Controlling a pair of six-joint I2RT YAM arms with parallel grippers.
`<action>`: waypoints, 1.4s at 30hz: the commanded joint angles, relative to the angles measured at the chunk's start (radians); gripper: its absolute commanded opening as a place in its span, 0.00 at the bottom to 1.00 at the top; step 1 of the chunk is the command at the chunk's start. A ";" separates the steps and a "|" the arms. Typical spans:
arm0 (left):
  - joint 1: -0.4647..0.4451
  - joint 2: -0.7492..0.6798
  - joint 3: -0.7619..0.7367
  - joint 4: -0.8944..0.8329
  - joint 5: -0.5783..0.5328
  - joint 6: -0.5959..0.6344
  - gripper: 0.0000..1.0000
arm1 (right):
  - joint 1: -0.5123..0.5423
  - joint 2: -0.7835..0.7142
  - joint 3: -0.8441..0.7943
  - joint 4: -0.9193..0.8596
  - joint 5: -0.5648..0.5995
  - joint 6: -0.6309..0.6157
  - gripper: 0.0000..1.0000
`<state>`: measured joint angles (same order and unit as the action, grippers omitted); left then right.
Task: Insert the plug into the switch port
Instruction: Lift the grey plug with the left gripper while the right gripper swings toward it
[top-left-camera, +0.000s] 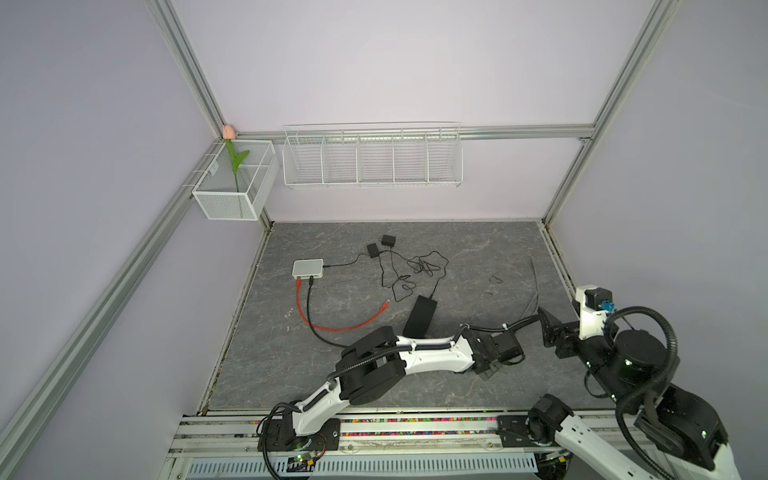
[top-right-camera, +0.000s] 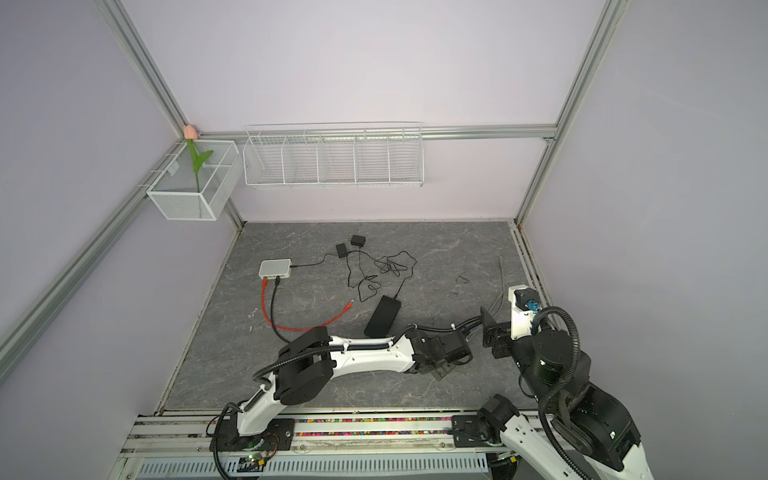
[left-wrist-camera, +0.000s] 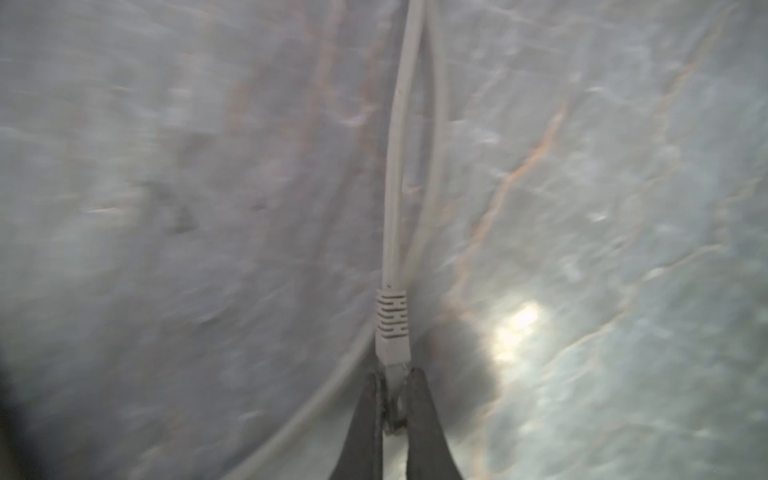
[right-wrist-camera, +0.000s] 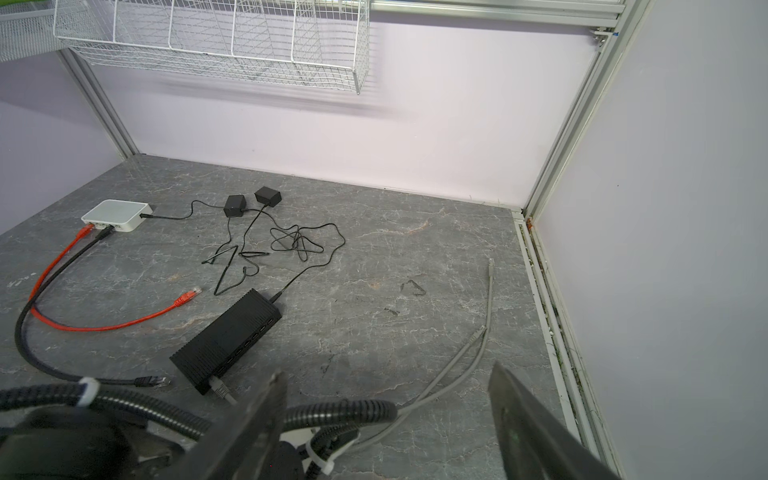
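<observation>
**Plug gripped, insertion not yet begun**

The left pincer (left-wrist-camera: 395, 374) is clenched on the grey Ethernet plug (left-wrist-camera: 392, 345). In the left wrist view its two dark fingers pinch the clear connector tip from either side, with the ribbed grey boot sticking out beyond them. The grey cable (left-wrist-camera: 392, 187) trails away over the marbled counter (top-left-camera: 478, 241). Both top views place this pincer low over the counter near its front edge, toward the right side, so the plug is there too, in the grip and not in any port.

The black switch (right-wrist-camera: 226, 338) lies just beyond the left arm toward the middle of the counter, and the right wrist view shows its row of ports along one long side. Another grey plug sits at the switch's near end; whether it is seated cannot be told. The right pincer (right-wrist-camera: 386, 374) is released, its jaws wide apart and empty, hovering by the counter's right edge.

By this reading only the grasp is done. Left to do are lifting the plug, carrying it across to the switch, lining it up with a free port and pushing it home.
</observation>
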<state>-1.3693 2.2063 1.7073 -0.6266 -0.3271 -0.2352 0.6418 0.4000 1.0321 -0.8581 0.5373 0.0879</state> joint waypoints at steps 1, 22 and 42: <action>0.020 -0.155 -0.063 -0.016 -0.197 0.086 0.01 | -0.004 -0.020 0.013 0.000 0.022 -0.023 0.79; 0.053 -1.096 -0.990 0.701 -0.330 0.562 0.00 | -0.005 0.259 0.072 0.050 -0.378 -0.155 0.85; -0.008 -1.355 -1.065 0.532 -0.214 0.630 0.00 | 0.072 0.832 0.549 -0.327 -0.934 -0.577 0.74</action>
<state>-1.3590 0.8352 0.6231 -0.0692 -0.5053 0.3504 0.6956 1.1782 1.5223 -1.0519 -0.3401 -0.3813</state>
